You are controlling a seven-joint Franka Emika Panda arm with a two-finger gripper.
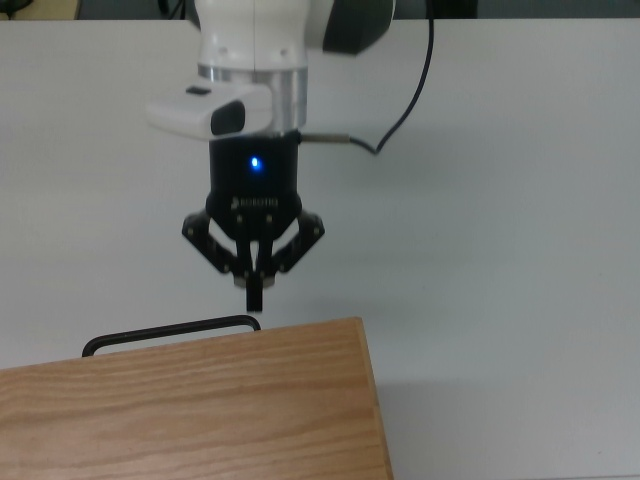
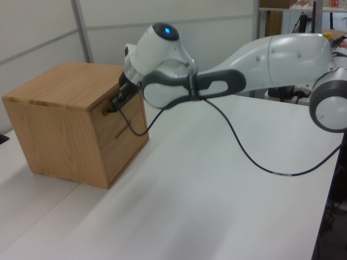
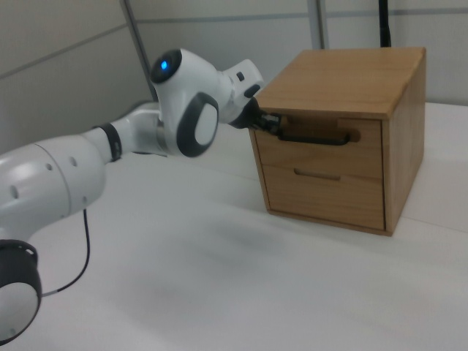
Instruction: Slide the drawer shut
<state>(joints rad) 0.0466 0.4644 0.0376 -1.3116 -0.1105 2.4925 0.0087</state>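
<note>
**Bare table all around the cabinet front**

The light wooden box cabinet (image 3: pixel 344 131) is the only obstacle; its thin black bar handle (image 1: pixel 170 333) juts from the upper drawer front (image 3: pixel 319 150). The black two-finger gripper (image 1: pixel 254 296) hangs just off it, white table (image 1: pixel 500 250) bare alongside

arm (image 2: pixel 282 59) outstretched, jaws together

The cabinet (image 3: pixel 344 131) sits on the table (image 3: pixel 219 292). The drawer (image 3: pixel 319 142) is at its top front, pushed in. The gripper (image 1: pixel 253 296) is just before the handle (image 1: pixel 170 334), apart from it
</note>
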